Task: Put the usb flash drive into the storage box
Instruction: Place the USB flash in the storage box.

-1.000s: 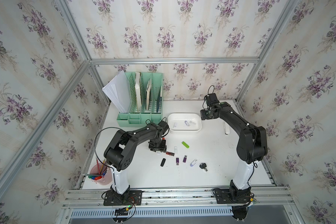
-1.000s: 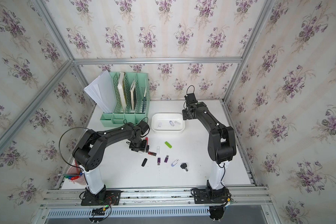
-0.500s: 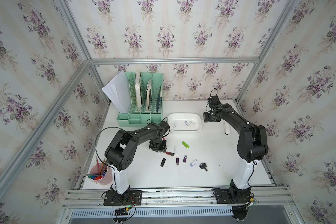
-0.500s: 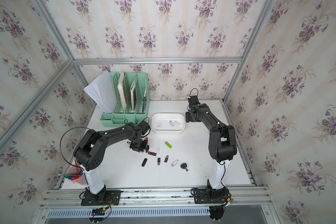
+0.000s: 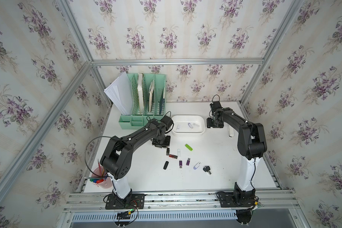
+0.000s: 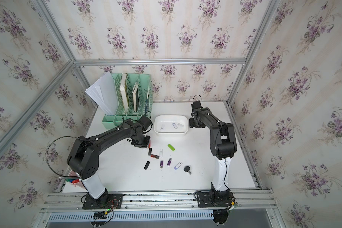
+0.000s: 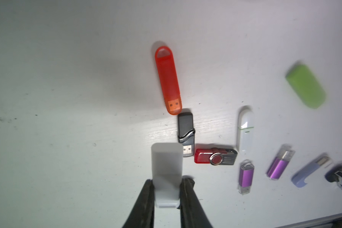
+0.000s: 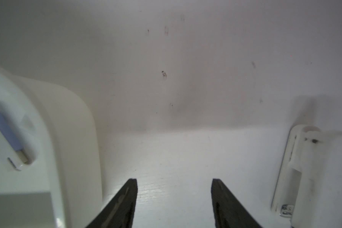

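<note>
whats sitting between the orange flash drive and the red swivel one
A black flash drive, one end near the orange flash drive, its plug beside the red swivel one. The left wrist view shows it.

Both top views: high, front, looking down, sharing whole table (image 5: 215, 181). Wrist views: close above it.

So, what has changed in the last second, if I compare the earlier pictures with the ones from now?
The left gripper has closed on a pale grey usb flash drive. The right gripper, open and empty, has come down beside the end of the storage box. The box, the drives inside it and the loose drives beside the left gripper stayed where they were.
</note>
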`<act>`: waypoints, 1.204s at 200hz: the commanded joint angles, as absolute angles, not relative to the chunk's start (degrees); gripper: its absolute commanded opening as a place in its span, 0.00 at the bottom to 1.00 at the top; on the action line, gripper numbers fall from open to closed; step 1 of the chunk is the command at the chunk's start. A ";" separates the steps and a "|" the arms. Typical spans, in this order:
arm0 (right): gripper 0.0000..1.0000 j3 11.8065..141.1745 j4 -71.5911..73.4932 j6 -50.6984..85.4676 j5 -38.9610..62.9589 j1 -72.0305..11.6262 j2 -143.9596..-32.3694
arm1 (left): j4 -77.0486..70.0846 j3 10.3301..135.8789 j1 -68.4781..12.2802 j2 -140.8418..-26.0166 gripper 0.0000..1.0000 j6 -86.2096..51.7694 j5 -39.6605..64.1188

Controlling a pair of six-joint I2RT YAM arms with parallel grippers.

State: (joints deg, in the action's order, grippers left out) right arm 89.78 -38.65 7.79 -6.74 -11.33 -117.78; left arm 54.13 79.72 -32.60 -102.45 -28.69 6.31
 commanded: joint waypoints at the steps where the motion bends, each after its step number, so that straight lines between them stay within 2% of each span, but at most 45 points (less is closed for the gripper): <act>1: 0.65 89.91 -37.31 8.11 -5.39 -11.29 -118.91 | 58.77 84.13 -32.45 -102.02 0.24 -27.26 5.41; 84: 0.67 87.85 -36.36 5.21 5.71 -12.92 -117.96 | 61.64 103.65 -32.52 -111.81 0.24 -25.56 6.76; 102: 0.67 85.44 -35.93 6.15 4.91 -12.96 -115.79 | 62.11 108.03 -32.52 -115.14 0.24 -25.06 7.58; 133: 0.68 77.88 -34.46 10.02 0.74 -12.51 -108.07 | 62.17 116.23 -32.52 -121.21 0.24 -24.52 9.68; 185: 0.68 67.48 -33.44 14.56 1.78 -13.52 -95.36 | 59.48 126.13 -32.50 -130.72 0.24 -23.95 12.20; 241: 0.68 59.19 -32.32 18.05 2.59 -19.71 -84.49 | 54.26 129.37 -32.34 -138.60 0.24 -24.36 12.63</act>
State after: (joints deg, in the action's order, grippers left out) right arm 61.34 -33.41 15.44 2.26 -17.21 -87.88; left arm 56.69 126.93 -32.51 -135.68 -24.58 11.94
